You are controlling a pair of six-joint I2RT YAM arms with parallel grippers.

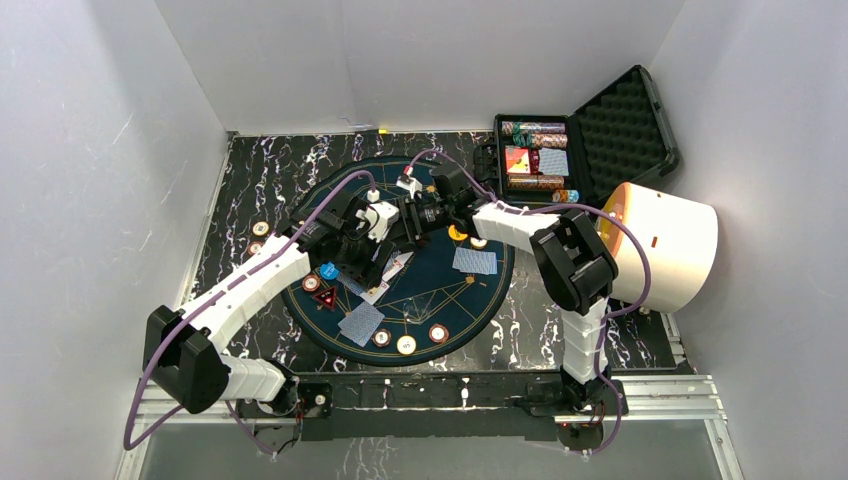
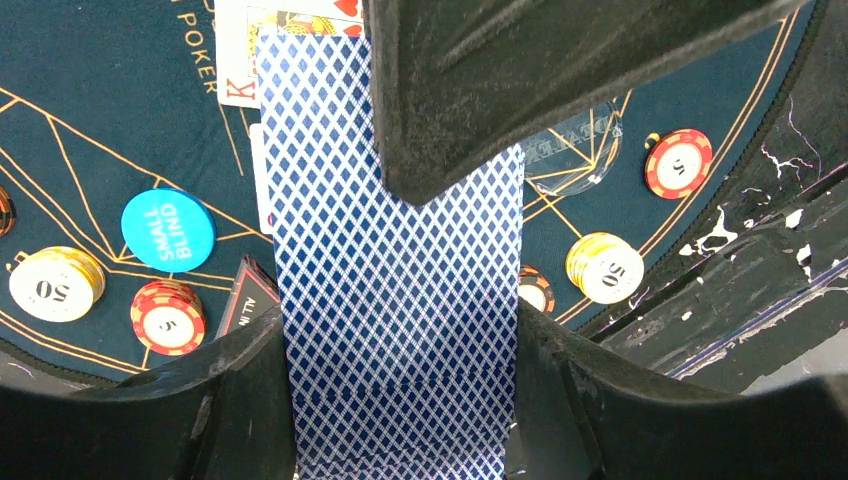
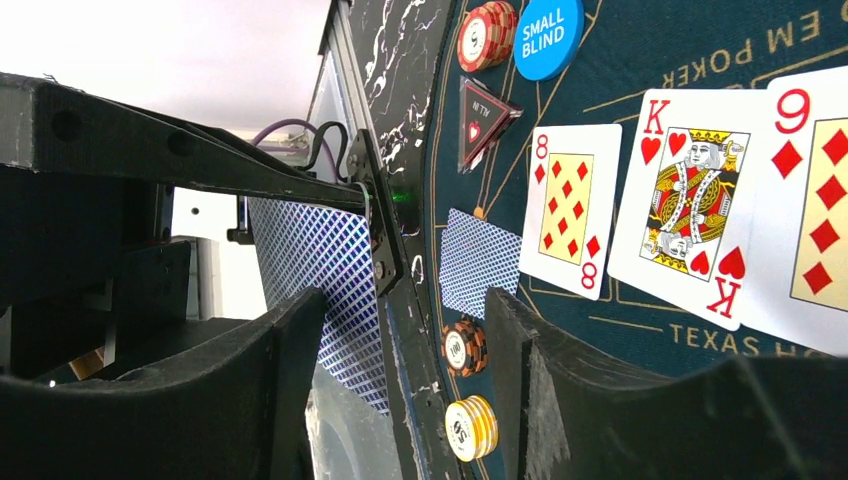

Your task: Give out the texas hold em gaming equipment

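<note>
My left gripper [image 1: 368, 256] [image 2: 400, 325] is shut on a deck of blue-backed playing cards [image 2: 400, 280], held over the round poker mat [image 1: 420, 300]. My right gripper [image 1: 400, 224] [image 3: 400, 300] is open, its jaws straddling the far end of that deck [image 3: 320, 270]; one of its fingers [image 2: 450, 100] lies over the top card. On the mat three cards lie face up: an 8 of diamonds [image 3: 568, 205], a king of hearts [image 3: 690, 205] and a 9 of diamonds [image 3: 815, 200]. Blue Small Blind button [image 2: 168, 230], chips [image 2: 57, 283] [image 2: 605, 268] and face-down cards [image 1: 475, 261] [image 1: 361, 322] lie around.
An open black case [image 1: 620, 125] with chip rows stands at the back right. A big white cylinder with an orange end [image 1: 665, 245] sits at the right. A triangular All In marker [image 3: 482, 115] lies on the mat. Two chips [image 1: 260, 228] lie off the mat at the left.
</note>
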